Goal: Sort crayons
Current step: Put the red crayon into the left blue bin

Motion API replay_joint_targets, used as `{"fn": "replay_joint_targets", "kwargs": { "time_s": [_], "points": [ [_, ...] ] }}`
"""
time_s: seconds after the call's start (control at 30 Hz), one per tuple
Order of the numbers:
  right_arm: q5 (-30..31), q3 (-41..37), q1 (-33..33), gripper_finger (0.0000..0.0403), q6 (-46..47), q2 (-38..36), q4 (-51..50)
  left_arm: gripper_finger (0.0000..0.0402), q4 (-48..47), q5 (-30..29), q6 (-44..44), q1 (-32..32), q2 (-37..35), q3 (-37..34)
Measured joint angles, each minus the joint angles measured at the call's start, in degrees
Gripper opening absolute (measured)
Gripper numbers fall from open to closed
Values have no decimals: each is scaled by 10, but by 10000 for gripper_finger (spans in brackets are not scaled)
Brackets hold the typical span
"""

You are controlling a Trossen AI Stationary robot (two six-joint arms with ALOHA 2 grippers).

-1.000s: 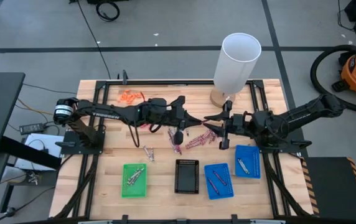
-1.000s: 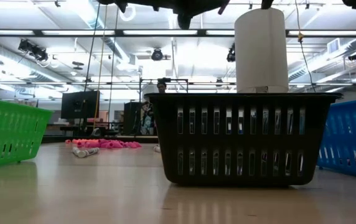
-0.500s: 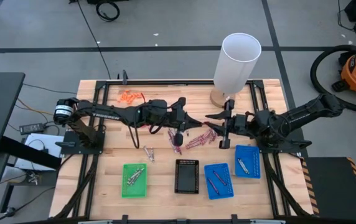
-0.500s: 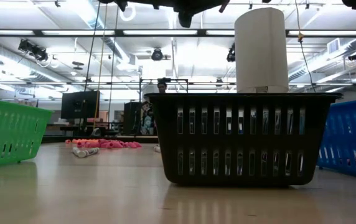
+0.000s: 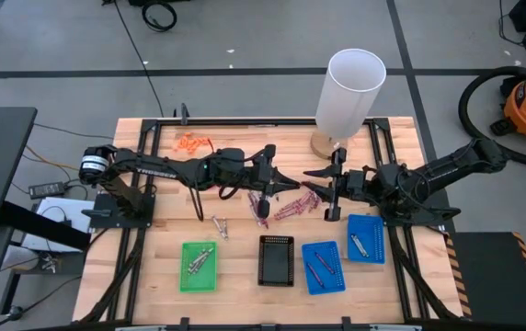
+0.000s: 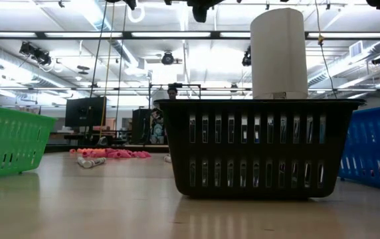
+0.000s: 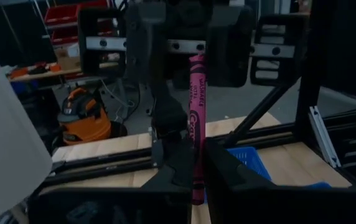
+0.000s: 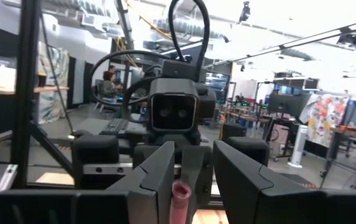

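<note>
Wooden table [image 5: 166, 234], both hands meeting, crayon's upper end showing above left fingers

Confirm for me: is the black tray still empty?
Yes: the high view shows the black tray with nothing inside, while crayons lie in the green tray.

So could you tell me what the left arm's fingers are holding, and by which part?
A pinkish-purple crayon, upright, pinched by its lower end between the left fingers.
</note>
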Motion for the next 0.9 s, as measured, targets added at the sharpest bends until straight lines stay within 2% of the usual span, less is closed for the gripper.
{"fn": "replay_joint_targets", "kwargs": {
  "time_s": [0.43, 0.9],
  "points": [
    [-4, 0, -1, 113, 23, 0, -16, 16, 72, 2, 26, 0, 0, 0],
    [-10, 0, -1, 37, 21, 0, -17, 16, 59, 1, 23, 1, 0, 0]
  ]
}}
